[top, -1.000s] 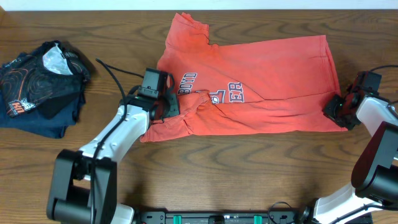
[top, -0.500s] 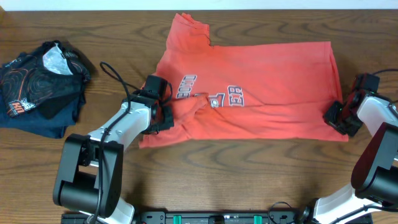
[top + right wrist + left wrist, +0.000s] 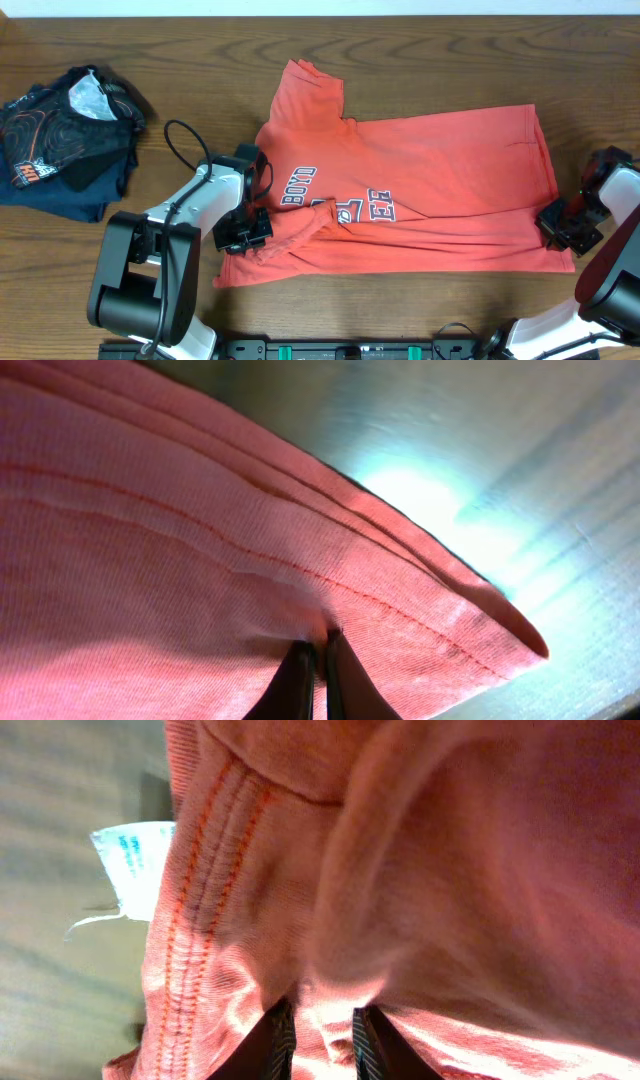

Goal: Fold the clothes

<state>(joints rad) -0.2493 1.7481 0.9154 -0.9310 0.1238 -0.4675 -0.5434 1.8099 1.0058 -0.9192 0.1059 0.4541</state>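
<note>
T-shirt (image 3: 430, 190) dragged nearer; right gripper (image 3: 563, 222) now clamped.

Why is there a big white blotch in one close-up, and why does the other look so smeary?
Right wrist view: the blotch is light glaring off the table, while stitching on the T-shirt looks crisp. Left wrist view: the bulging fold sits very near the lens and blurs; the seam and white label are sharper. Overhead view: evenly lit, sharp, soft shadows only.

At my ten o'clock a dark navy garment (image 3: 65, 135) with a swirl print lies bunched on the brown wooden table (image 3: 400, 310), with pale lining showing near its twelve o'clock edge.
</note>
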